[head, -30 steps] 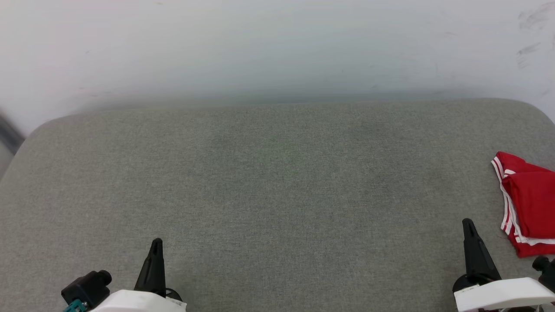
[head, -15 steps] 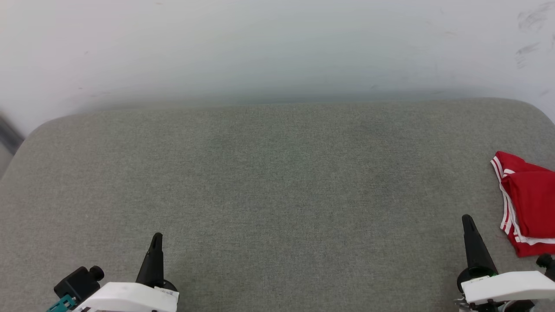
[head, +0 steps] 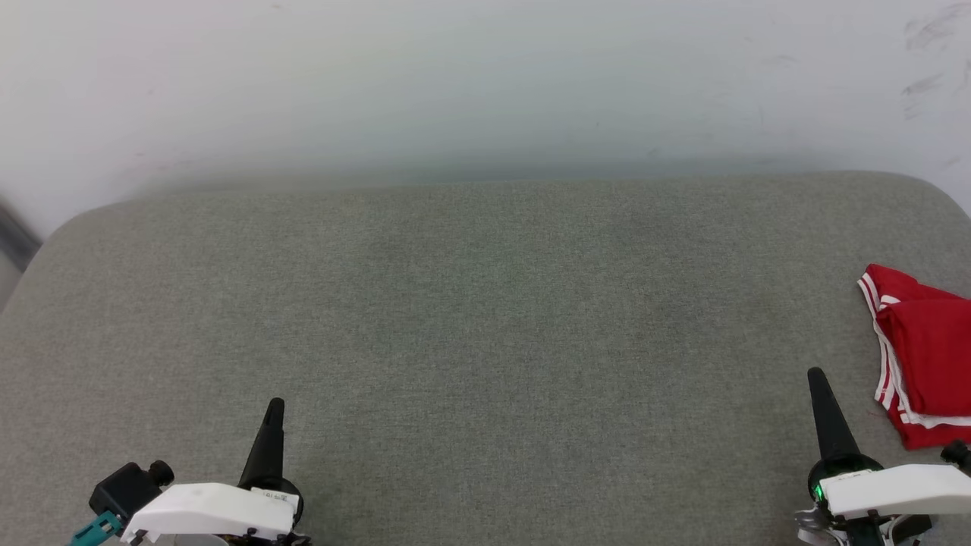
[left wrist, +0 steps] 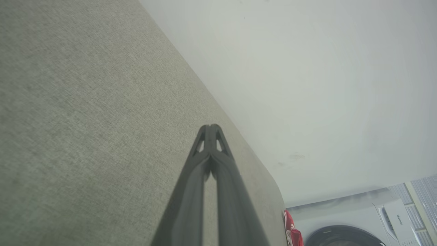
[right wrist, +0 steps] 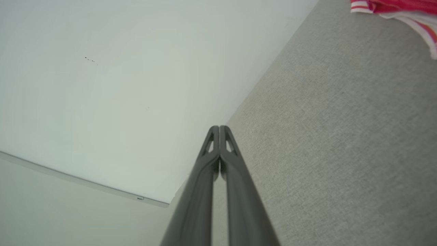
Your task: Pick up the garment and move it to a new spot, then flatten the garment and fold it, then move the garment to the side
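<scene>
Two robot arms rest low at the bottom of the head view, over a grey fabric-covered surface (head: pixel 485 318) that runs back to a pale wall (head: pixel 485 83). The left gripper (head: pixel 274 409) stands at the lower left. Its dark fingers are pressed together into a single spike pointing up the frame, with the white wrist housing lying nearly level beneath it. The right gripper (head: pixel 816 379) mirrors that pose at the lower right, its fingers likewise closed on nothing and leaning slightly to the left. Both wrist views show the fingertips meeting, with only narrow slots of light behind the tips, and bare cloth beneath them.

The garment (head: pixel 929 356), red with white-striped trim, lies in a folded heap at the right edge of the head view. It is just to the right of the right gripper and apart from it, and the frame edge cuts it off. In the right wrist view it shows in the upper right corner. In the left wrist view a sliver of red sits at the surface's far corner, beside a white washing machine (left wrist: pixel 344 222) at the lower right.
</scene>
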Robot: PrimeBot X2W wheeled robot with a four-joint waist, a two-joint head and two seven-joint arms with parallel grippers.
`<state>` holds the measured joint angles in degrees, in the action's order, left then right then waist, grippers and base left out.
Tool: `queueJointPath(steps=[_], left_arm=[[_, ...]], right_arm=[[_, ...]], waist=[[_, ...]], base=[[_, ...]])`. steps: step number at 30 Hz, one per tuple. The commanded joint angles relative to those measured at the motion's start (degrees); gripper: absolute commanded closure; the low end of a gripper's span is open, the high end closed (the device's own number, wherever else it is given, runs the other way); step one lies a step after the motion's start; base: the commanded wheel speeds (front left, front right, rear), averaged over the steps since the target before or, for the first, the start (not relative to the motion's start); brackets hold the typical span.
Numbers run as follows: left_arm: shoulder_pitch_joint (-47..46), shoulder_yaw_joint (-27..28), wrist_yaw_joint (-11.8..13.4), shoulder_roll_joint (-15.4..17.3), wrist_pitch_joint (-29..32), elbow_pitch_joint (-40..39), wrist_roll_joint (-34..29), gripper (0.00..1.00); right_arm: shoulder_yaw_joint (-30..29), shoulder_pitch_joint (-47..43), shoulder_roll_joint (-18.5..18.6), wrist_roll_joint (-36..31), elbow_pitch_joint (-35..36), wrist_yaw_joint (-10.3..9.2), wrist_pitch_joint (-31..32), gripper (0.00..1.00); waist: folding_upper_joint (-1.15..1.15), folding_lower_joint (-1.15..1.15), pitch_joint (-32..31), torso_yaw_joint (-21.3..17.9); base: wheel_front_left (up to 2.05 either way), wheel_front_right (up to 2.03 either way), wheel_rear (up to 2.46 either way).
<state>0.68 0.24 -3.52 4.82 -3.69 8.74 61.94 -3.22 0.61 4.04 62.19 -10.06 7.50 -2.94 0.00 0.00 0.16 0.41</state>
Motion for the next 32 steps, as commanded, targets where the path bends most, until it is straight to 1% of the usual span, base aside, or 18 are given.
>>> queueJointPath(steps=[1, 14, 32], left_arm=[[-1.4, 0.3, -0.4, 0.4, 0.3, -0.2, 1.5, 1.0], [-2.9, 1.1, -1.4, 0.4, 2.2, 1.2, 9.6, 1.0], [-4.7, 2.2, -2.6, 0.2, 4.7, 2.9, 19.2, 1.0]], right_arm=[[-0.2, 1.4, 0.4, 1.6, 0.2, 0.0, 0.5, 1.0], [-0.5, 2.6, 0.4, 9.3, -0.8, 0.0, 2.4, 1.0], [-1.1, 3.9, 0.2, 18.6, -2.1, -0.01, 5.0, 1.0]], waist=[[0.0, 0.0, 0.0, 0.0], [0.0, 0.0, 0.0, -0.1], [0.0, 0.0, 0.0, -0.2]], base=[[0.0, 0.0, 0.0], [0.0, 0.0, 0.0], [0.0, 0.0, 0.0]])
